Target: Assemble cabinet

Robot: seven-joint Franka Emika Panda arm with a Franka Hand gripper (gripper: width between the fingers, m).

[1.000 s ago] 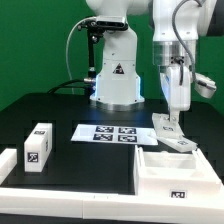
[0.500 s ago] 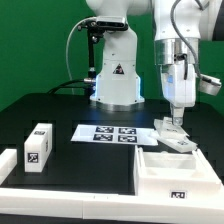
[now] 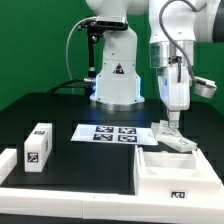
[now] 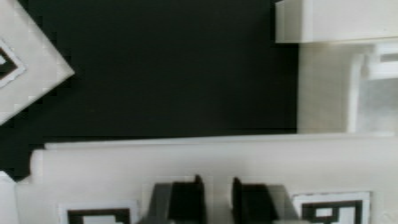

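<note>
Gripper [image 3: 168,124] low at one small tagged part [image 3: 176,140], just behind one cabinet [image 3: 170,170].
Exterior: cabinet toward the exterior view's right; one marker board [image 3: 108,133], four tags. Wrist: two fingers [image 4: 178,198], narrow gap, white between, clamped or not cannot tell; three tags cut off.

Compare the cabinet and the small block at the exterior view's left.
The cabinet is far bigger than the block. The cabinet is low and open, with recessed compartments; the block looks closed and stands upright. The cabinet sits at the exterior view's right, the block at its left. Both are white with black-and-white tags.
</note>
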